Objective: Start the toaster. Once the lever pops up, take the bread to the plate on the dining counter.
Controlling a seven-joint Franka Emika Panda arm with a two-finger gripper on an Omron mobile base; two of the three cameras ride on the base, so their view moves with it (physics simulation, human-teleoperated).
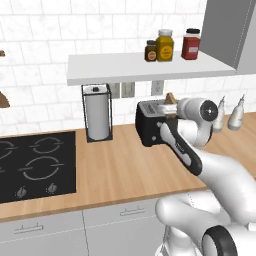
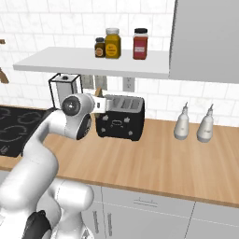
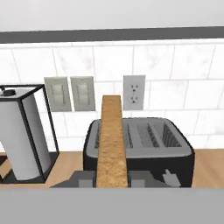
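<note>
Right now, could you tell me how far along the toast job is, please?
Toasting looks finished: the bread is up out of the toaster, gripped edge-on between the jaws of the gripper, above the leftmost slot. Still left: carrying it to the plate on the dining counter.

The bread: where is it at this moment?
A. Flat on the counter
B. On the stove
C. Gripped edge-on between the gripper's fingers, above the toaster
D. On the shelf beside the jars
C: in the hand view the bread stands edge-on in the gripper, over the toaster.
</note>
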